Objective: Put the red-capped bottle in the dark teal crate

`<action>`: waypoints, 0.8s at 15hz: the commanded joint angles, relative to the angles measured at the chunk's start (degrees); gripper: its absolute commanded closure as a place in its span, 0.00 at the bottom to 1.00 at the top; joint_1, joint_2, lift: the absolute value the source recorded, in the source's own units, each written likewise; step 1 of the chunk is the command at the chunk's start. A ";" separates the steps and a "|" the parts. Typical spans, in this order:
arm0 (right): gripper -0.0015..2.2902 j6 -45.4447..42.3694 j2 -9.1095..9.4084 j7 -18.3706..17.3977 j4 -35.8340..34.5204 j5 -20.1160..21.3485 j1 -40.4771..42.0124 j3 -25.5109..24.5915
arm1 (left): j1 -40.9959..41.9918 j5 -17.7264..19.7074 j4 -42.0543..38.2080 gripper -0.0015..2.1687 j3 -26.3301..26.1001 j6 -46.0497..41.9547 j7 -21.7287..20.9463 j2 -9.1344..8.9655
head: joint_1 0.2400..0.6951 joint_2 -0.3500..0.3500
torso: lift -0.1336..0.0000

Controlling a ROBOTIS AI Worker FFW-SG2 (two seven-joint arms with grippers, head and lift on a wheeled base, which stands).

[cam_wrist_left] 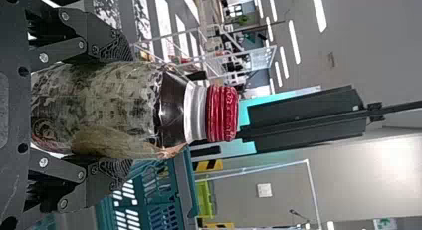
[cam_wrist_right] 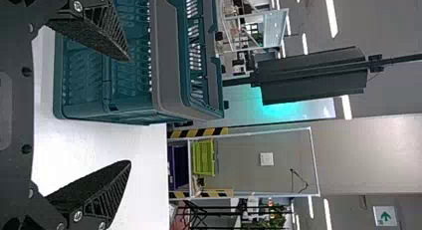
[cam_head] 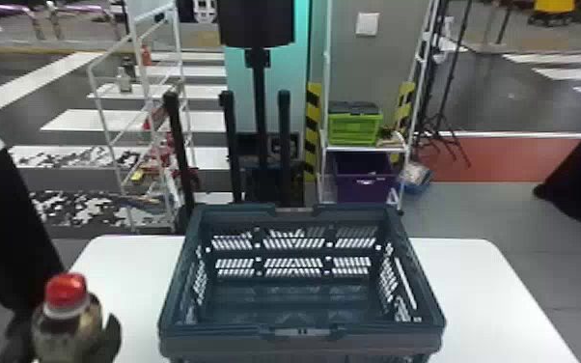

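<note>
Left claw point(cam_wrist_left: 130, 109) pinches the red-capped bottle point(cam_wrist_left: 114, 108) by its body, one finger on either side, cap clear of the tips. Long axis of bottle: upright, cap up. I place it outside the dark teal crate point(cam_head: 217, 342), off the crate's left side towards its near corner. One finger sits between bottle and crate in the head view. Left arm is the nearer one and already has the load, so I judge no handover is needed.

Right claw point(cam_wrist_right: 130, 111): fingers spread, nothing between them, by the near right part of the crate. Idle.

Crate itself stands open-topped on the table point(cam_head: 487, 294), its inside without load. Beyond the crate, a green crate point(cam_head: 354, 129) sits on a rack, farther off and rightward.

Step in hand, by my reading: carry across. Crate opening lies to the right of the left claw and somewhat forward. I would lift until the bottle's base clears the rim, then traverse; too low, and base or inner finger could knock the left wall.
</note>
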 commanded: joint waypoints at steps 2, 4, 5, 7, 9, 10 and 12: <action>0.07 0.00 0.08 0.00 0.16 -0.15 0.18 -0.09 | -12.75 0.13 -9.59 0.99 1.35 30.39 -2.90 4.95 | 0.57 0.50 | 1.00; 0.07 0.18 0.26 0.00 0.16 -0.06 0.18 -0.18 | -22.33 1.54 -10.91 0.99 0.82 46.39 -6.86 8.73 | 0.57 0.50 | 1.00; 0.07 0.18 0.34 -0.09 0.16 0.03 0.26 -0.18 | -27.34 1.54 -10.20 0.99 0.21 53.60 -10.55 9.61 | 0.57 0.50 | 1.00; 0.07 0.18 0.43 0.00 -0.11 0.12 0.26 -0.18 | -36.48 1.27 -6.60 0.99 -3.66 61.51 -16.00 12.16 | 0.57 0.50 | 1.00; 0.07 0.35 0.52 -0.09 -0.20 0.12 0.26 -0.35 | -46.41 -0.40 -0.89 0.99 -9.20 67.84 -23.91 14.36 | 0.57 0.50 | 1.00; 0.07 0.53 0.61 0.00 -0.20 0.20 0.26 -0.35 | -50.80 -0.75 2.28 0.99 -12.01 69.95 -27.25 14.97 | 0.57 0.50 | 1.00; 0.07 0.70 0.70 -0.09 0.07 0.20 0.26 -0.35 | -60.21 -2.51 11.33 0.99 -19.22 71.88 -32.87 16.29 | 0.57 0.50 | 1.00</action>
